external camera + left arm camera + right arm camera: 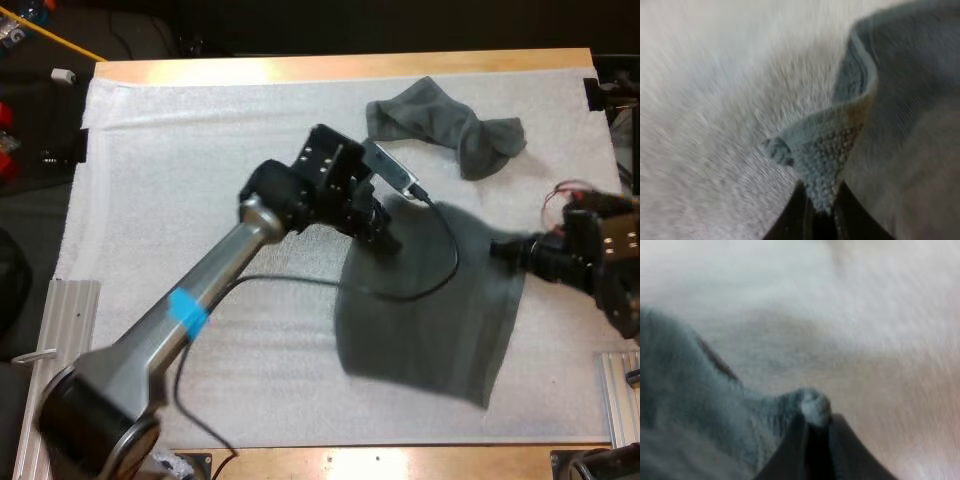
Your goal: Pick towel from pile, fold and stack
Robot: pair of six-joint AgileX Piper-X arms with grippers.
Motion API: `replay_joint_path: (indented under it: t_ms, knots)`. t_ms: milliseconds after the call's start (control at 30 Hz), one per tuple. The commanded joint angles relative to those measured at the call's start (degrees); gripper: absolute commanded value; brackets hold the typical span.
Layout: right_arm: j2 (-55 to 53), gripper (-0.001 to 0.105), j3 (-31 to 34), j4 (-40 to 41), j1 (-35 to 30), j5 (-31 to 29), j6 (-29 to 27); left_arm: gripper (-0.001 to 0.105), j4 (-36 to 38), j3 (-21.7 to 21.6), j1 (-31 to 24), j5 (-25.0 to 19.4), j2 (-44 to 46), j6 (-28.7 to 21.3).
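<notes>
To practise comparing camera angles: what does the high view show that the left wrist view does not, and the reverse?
The high view adds the crumpled towel at the white mat's far side and the right gripper holding the spread towel's right corner. The left wrist view adds the corner's hem, pinched between the left gripper's fingers. Shared: the spread towel and the mat.

Spread towel (430, 320): dark grey-green cloth, matt, looped nubby weave. Crumpled towel (445, 125): same cloth. Mat (180, 170): white, fuzzy, matt. Bench (350, 67): smooth pale wood.
</notes>
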State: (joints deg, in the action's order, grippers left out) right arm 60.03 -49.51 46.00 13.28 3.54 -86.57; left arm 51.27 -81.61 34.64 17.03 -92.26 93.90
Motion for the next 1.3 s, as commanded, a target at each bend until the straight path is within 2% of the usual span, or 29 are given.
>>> replay_joint_path:
  t_ms: [0, 267, 367, 500, 600, 733, 833, 900, 1000, 1100, 1167, 1267]
  knots:
    - [-1.1, 0.0, -1.9, 1.0, 0.0, 0.5, -1.3, 0.0, 0.8, -0.7, 0.0, -1.7, 2.3, -0.4]
    - [-4.3, 0.0, -12.0, 10.5, 1.4, 4.7, -4.5, 0.0, 6.0, -0.7, 0.0, -7.1, 14.4, -0.4]
    - [-5.7, 0.0, -13.4, 13.0, 4.0, 4.7, -4.9, 0.0, 9.2, -0.7, 0.0, -9.4, 17.6, -0.4]
    - [-7.6, 0.0, -14.3, 15.7, 8.3, 4.7, -4.9, 0.0, 14.7, -0.7, 0.7, -10.0, 20.3, -0.4]
    - [-9.0, 0.0, -14.8, 18.0, 11.8, 4.4, -4.4, 0.0, 19.7, -0.7, 2.6, -11.6, 21.8, -0.4]
    - [-10.5, 0.0, -15.1, 21.8, 16.6, 4.0, -2.0, 0.0, 26.3, -0.7, 6.7, -17.4, 22.8, -0.3]
    - [-10.7, 0.0, -15.1, 23.8, 19.2, 4.0, -1.9, 0.0, 29.8, -0.4, 8.8, -18.8, 23.3, 1.0]
    - [-10.5, 0.0, -15.1, 24.2, 20.5, 4.0, -1.7, 0.0, 29.7, 0.8, 9.1, -19.0, 23.7, 1.4]
    - [-8.5, 0.0, -15.1, 24.2, 21.7, 4.0, -1.7, 0.0, 27.3, 4.8, 8.5, -19.0, 23.7, 2.1]
    - [-4.1, 0.0, -15.0, 23.1, 21.7, 3.1, -2.2, 0.0, 20.8, 10.0, 7.5, -18.5, 23.7, 2.1]
    - [0.2, 0.0, -15.0, 19.9, 21.6, 0.4, -2.2, 0.0, 14.9, 14.6, 5.8, -18.5, 23.7, 2.2]
    - [6.4, 0.0, -15.0, 15.1, 21.6, 0.1, -2.3, 0.0, 9.0, 18.4, 2.9, -18.5, 23.7, 2.1]
